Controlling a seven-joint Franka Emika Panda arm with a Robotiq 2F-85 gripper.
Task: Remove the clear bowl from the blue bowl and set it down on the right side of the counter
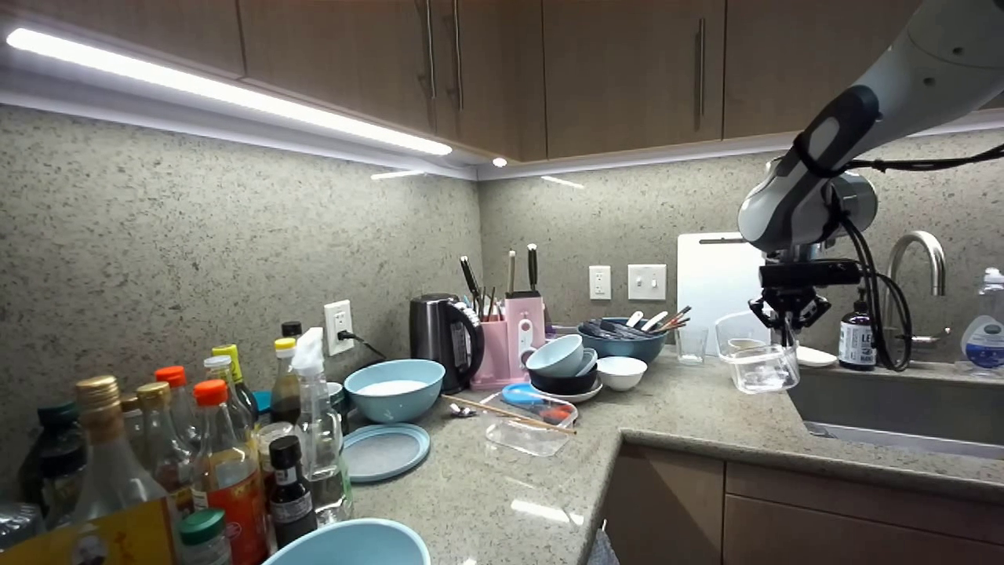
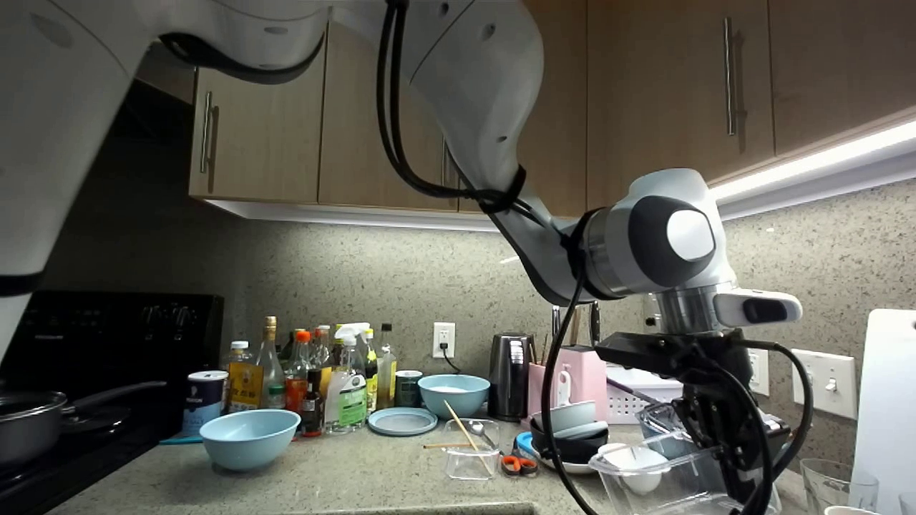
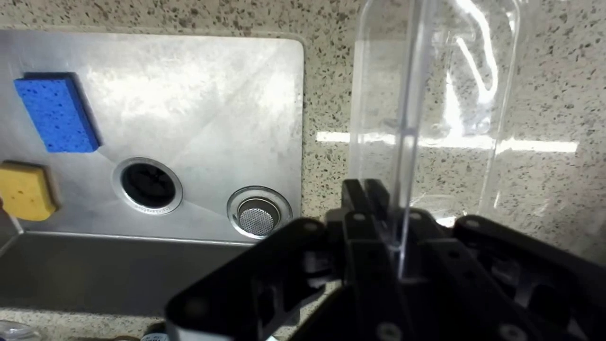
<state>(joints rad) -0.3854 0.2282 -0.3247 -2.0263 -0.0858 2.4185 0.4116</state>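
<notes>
The clear bowl (image 1: 759,370), deep and see-through with a squarish look, hangs from my gripper (image 1: 787,333) beside the sink; it also shows in an exterior view (image 2: 683,478) and the wrist view (image 3: 435,94). My gripper (image 3: 363,189) is shut on its thin upright wall. I cannot tell whether its base touches the counter (image 1: 667,412) below. The blue bowl (image 2: 250,438), pale and glossy, stands well away near the bottles; in an exterior view only its rim part (image 1: 353,545) shows at the bottom edge.
The steel sink (image 3: 213,94) lies directly beside the held bowl, with a blue sponge (image 3: 59,113). A drinking glass (image 1: 690,345), cutting board (image 1: 706,275) and soap bottle (image 1: 857,337) stand behind. A shallow clear dish (image 1: 529,431), stacked bowls (image 1: 561,369) and a smaller-looking blue bowl (image 1: 396,392) are farther off.
</notes>
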